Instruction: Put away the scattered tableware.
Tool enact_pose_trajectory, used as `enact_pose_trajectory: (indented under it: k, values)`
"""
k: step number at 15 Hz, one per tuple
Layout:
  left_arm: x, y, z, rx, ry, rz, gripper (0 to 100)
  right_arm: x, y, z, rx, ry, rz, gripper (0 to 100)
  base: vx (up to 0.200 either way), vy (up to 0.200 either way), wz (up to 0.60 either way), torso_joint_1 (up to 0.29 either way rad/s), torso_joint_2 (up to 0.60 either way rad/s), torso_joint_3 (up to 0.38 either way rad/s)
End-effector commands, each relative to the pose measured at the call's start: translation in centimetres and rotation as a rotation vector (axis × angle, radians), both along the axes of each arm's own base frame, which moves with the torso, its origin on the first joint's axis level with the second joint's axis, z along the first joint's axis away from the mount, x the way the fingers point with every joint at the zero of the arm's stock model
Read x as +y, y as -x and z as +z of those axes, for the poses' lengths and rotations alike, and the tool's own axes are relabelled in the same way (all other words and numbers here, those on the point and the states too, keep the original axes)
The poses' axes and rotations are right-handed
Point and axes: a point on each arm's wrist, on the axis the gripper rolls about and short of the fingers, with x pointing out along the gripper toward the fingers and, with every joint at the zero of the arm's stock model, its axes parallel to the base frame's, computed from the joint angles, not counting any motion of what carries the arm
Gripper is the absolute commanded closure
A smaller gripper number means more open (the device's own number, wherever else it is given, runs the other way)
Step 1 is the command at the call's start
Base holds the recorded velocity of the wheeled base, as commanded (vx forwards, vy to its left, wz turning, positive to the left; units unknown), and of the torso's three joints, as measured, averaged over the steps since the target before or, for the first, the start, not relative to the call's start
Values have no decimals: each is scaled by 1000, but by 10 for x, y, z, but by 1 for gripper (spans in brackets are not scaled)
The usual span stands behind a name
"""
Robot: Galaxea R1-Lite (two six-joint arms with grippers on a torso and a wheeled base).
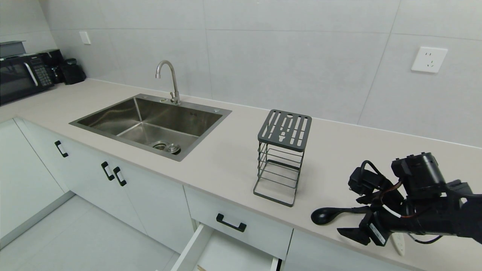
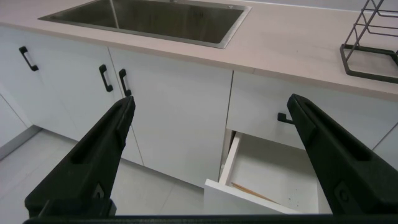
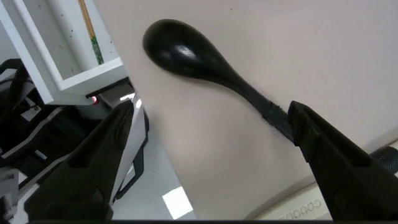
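One long pale countertop [image 1: 233, 158] ran along the tiled wall, with a steel sink [image 1: 113, 114] sunk into it toward the left and a curved faucet [image 1: 171, 81] standing at the sink's back rim. Below the counter's front edge a white drawer [image 2: 229, 163] stood pulled open, and a thin wooden stick [image 2: 252, 191], seemingly a chopstick, lay slantwise on its floor. A dark wire rack [image 1: 283, 158] stood upright on the counter to the right of the sink, with a slotted plate on top.

The right claw [image 3: 211, 109] hung low over the counter near its front edge, right of the rack, its jaws spread wide. The black spoon [image 3: 217, 71] lay flat on the counter there, its bowl toward the rack and its handle running in under one finger; whether that finger touched it I could not tell. The left claw [image 2: 210, 102] hung out in front of the cabinets, jaws wide and holding nothing.
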Motion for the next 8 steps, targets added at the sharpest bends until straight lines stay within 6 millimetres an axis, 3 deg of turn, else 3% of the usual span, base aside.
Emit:
enact_pose_trajectory:
  k: [1, 8]
  values:
    - [0, 0, 0, 1, 0, 0, 0, 0, -8, -8, 25, 6, -6, 0, 0, 0, 0, 0, 0, 0]
    - [0, 0, 0, 1, 0, 0, 0, 3, -22, -19, 57, 11, -12, 0, 0, 0, 0, 0, 0, 0]
